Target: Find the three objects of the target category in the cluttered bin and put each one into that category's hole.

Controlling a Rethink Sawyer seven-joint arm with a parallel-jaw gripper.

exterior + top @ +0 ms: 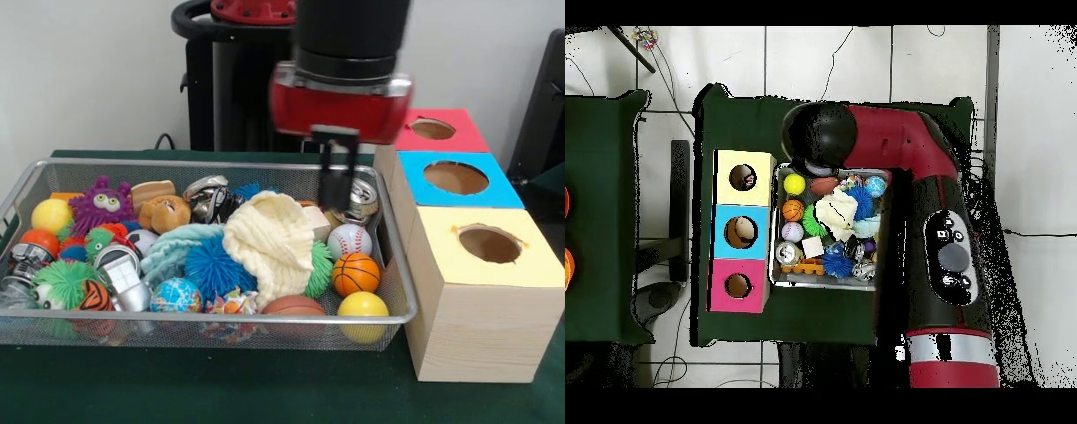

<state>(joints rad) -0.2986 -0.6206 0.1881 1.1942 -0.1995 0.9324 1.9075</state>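
The wire mesh bin [53,315] is full of toys; it also shows in the overhead view [774,270]. One white bundle flecked with colours [231,303] lies at the bin's front edge, between a globe ball and a brown ball. It may be the flecked patch in the overhead view [852,182]. I see no other such bundles. The hole [489,243] in the yellow-topped box stands right of the bin and also shows in the overhead view [743,177]. My gripper [336,201] hangs over the bin's far right part, by a crushed can [362,200]. The arm hides it from overhead.
A cream knitted cloth [269,238] lies mid-bin over spiky balls. A small basketball [356,273], a baseball [349,239] and a yellow ball [363,306] lie at the right end. The blue-topped box [455,177] and the red-topped box [434,130] stand behind the yellow one.
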